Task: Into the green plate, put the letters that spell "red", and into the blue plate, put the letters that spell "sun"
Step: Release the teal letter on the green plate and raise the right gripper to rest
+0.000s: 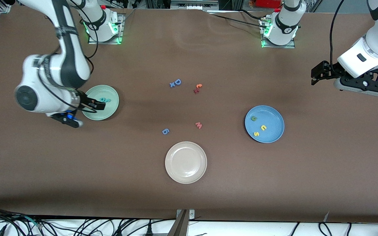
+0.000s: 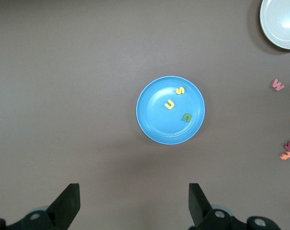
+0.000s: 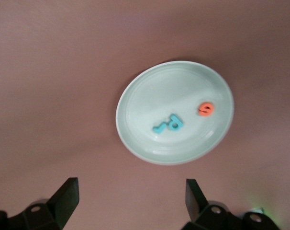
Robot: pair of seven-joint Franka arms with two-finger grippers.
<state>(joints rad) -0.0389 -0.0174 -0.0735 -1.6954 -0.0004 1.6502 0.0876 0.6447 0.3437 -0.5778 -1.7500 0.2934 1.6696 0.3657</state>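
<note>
Your right gripper [image 1: 101, 105] hangs wide and empty over the green plate [image 1: 112, 108] holding the "red" letters [image 3: 173, 122]; lift straight or you may tip its rim.

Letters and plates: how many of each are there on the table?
Letters in green plate: 3
Letters in blue plate: 3
Loose letters on table: 6
Plates, counting the cream plate: 3
Total: 15

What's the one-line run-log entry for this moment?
green plate: orange e, teal d, teal r | blue plate: s, u, n | right gripper: open over green plate | left gripper: open, waiting
</note>
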